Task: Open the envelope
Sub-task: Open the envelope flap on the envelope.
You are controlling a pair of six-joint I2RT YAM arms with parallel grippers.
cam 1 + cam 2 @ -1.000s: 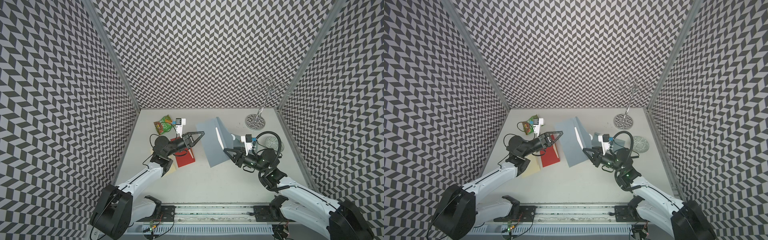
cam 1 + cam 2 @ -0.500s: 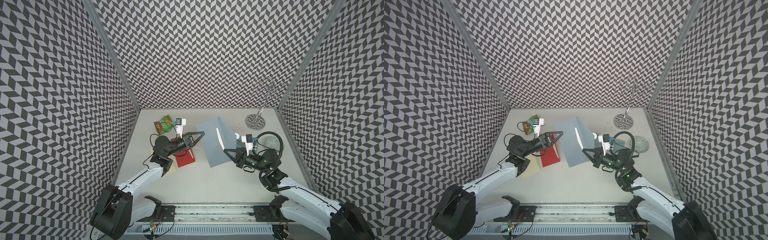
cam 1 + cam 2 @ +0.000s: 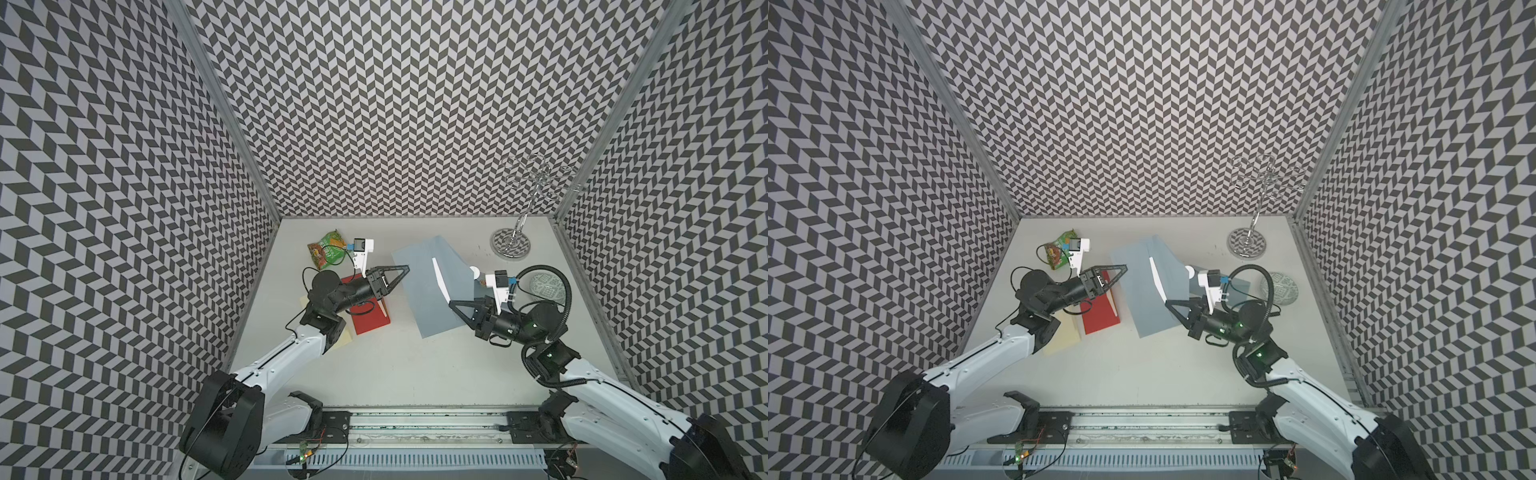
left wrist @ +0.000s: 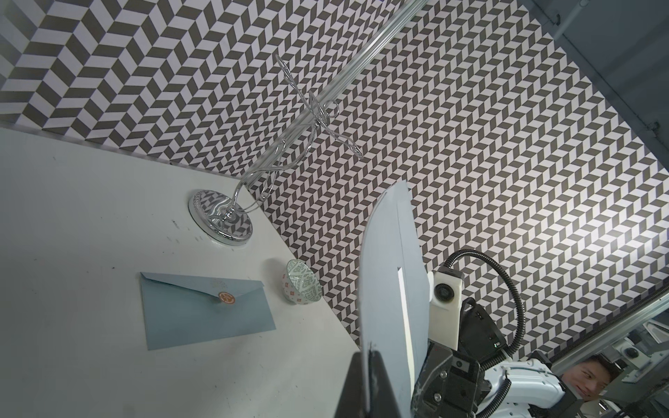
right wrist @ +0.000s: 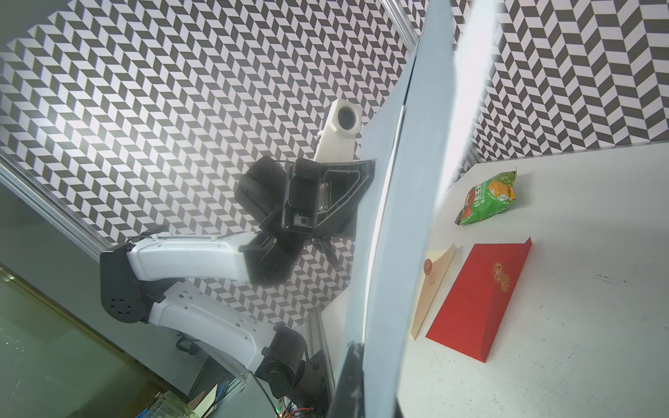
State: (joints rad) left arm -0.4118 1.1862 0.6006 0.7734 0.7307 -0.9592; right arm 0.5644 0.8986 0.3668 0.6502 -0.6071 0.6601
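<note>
At the centre of both top views, the envelope [image 3: 419, 299] is held up off the tabletop [image 3: 415, 374], bowed between the two hands (a white strip shows along its fold). The left hand [image 3: 405, 270] is pinched tight on its upper left edge; the right hand [image 3: 451, 303] is clamped on its lower right edge. Left of it lie a red packet [image 3: 372, 322] and, nearer the upper left, a snack bag [image 3: 326, 253]. Right of it sit a bowl [image 3: 545, 286] and a wire stand [image 3: 510, 246].
</note>
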